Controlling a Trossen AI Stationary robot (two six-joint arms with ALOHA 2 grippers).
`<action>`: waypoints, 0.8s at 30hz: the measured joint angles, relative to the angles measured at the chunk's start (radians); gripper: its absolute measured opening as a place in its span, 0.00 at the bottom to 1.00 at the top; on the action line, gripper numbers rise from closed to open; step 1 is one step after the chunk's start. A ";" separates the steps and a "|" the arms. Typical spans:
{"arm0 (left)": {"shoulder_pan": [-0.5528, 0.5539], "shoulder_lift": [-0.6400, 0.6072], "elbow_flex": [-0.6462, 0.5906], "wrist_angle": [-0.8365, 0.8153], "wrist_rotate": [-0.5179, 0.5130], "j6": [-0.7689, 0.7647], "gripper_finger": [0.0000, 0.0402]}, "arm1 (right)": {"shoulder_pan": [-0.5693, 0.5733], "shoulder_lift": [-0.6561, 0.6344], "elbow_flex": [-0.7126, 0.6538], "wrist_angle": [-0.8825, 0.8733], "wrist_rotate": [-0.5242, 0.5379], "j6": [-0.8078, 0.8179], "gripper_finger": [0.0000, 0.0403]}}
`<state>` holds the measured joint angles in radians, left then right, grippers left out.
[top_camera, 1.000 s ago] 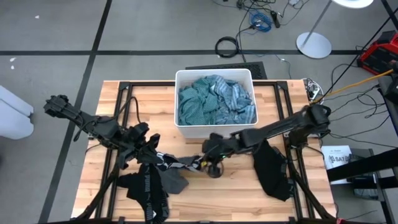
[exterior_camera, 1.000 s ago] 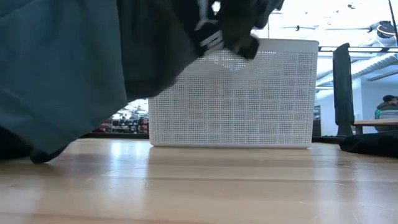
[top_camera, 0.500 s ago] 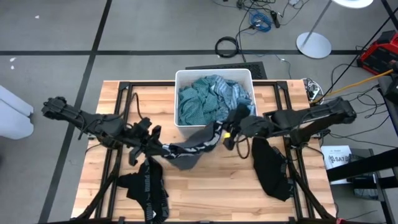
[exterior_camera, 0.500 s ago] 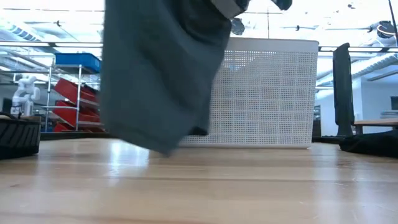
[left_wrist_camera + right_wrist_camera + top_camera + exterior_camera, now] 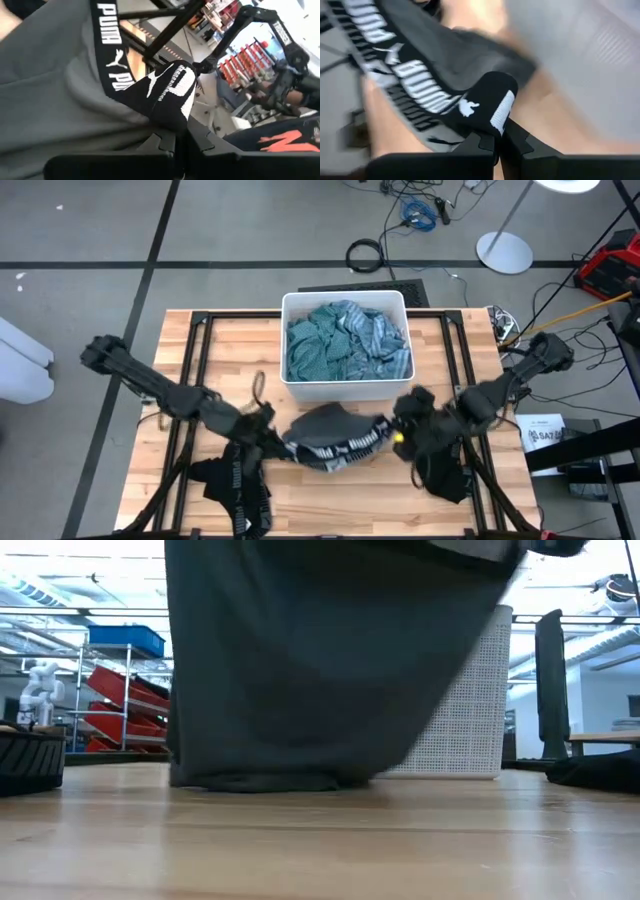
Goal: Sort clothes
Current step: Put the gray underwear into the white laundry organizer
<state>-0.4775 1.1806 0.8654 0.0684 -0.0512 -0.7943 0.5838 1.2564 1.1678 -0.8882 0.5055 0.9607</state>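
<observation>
A grey garment with a black, white-lettered waistband hangs stretched between my two grippers, in front of the white bin. My left gripper is shut on its left end and my right gripper on its right end. In the low view the cloth hangs as a wide curtain. The bin holds teal-green and light blue clothes. A black garment with white lettering lies at the near left, and a dark garment lies at the near right. My left gripper pinches a bunched fold of the black waistband between its two fingers, at the garment's left end. The fingers come nearly level from the table's left. The grey cloth hangs below, and its lower edge touches the table. My right gripper pinches a bunched fold of the waistband between its two fingers, at the garment's right end. The fingers slant down from the table's right. The waistband sags slightly between the two holds.
The white bin stands at the far middle of the wooden table. Black frame rails run along both sides of the table. Bare wood lies at the near middle, between the two lying garments.
My right gripper has swung up from the near middle toward the bin and then toward the table's right edge, pulling its end of the waistband along. My left gripper has sunk and gone toward the right. The grey garment has been drawn out wide between them.
</observation>
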 joint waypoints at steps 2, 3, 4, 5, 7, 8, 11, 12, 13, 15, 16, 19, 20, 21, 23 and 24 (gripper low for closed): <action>-0.029 0.073 0.000 0.093 -0.017 -0.045 0.03 | 0.068 0.000 -0.032 0.044 -0.042 0.110 0.00; -0.047 0.107 0.000 0.155 -0.028 -0.074 0.03 | 0.105 0.001 -0.048 0.076 -0.060 0.163 0.00; -0.066 0.140 0.000 0.203 -0.040 -0.101 0.03 | 0.141 0.002 -0.064 0.106 -0.069 0.214 0.00; -0.085 0.174 0.000 0.238 -0.058 -0.132 0.03 | 0.174 0.003 -0.076 0.133 -0.071 0.258 0.00; -0.122 0.242 0.000 0.275 -0.101 -0.222 0.03 | 0.227 0.006 -0.087 0.183 -0.077 0.338 0.00; -0.142 0.277 0.000 0.285 -0.123 -0.275 0.03 | 0.248 0.010 -0.087 0.196 -0.089 0.375 0.00; -0.191 0.366 0.000 0.341 -0.167 -0.397 0.03 | 0.294 0.034 -0.087 0.195 -0.113 0.459 0.00; -0.202 0.389 0.000 0.358 -0.173 -0.428 0.03 | 0.299 0.041 -0.087 0.187 -0.117 0.472 0.00; -0.207 0.412 0.000 0.372 -0.175 -0.449 0.03 | 0.298 0.048 -0.087 0.172 -0.119 0.484 0.00; -0.206 0.444 0.000 0.374 -0.179 -0.473 0.03 | 0.271 0.062 -0.087 0.121 -0.119 0.503 0.00; -0.200 0.453 0.000 0.371 -0.187 -0.481 0.03 | 0.251 0.072 -0.087 0.090 -0.117 0.508 0.00; -0.177 0.466 0.000 0.370 -0.217 -0.482 0.03 | 0.186 0.095 -0.088 0.009 -0.116 0.510 0.00; -0.168 0.466 0.000 0.369 -0.224 -0.480 0.03 | 0.165 0.102 -0.088 -0.001 -0.117 0.501 0.00; -0.161 0.466 0.000 0.368 -0.230 -0.473 0.03 | 0.145 0.111 -0.088 -0.007 -0.117 0.494 0.00; -0.145 0.466 0.000 0.360 -0.231 -0.465 0.03 | 0.106 0.127 -0.088 -0.026 -0.124 0.487 0.00; -0.140 0.466 0.000 0.347 -0.231 -0.473 0.03 | 0.086 0.134 -0.088 -0.031 -0.137 0.489 0.00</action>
<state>-0.6180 1.6466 0.8650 0.4152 -0.2825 -1.2670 0.6701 1.3904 1.0794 -0.9191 0.3684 1.4497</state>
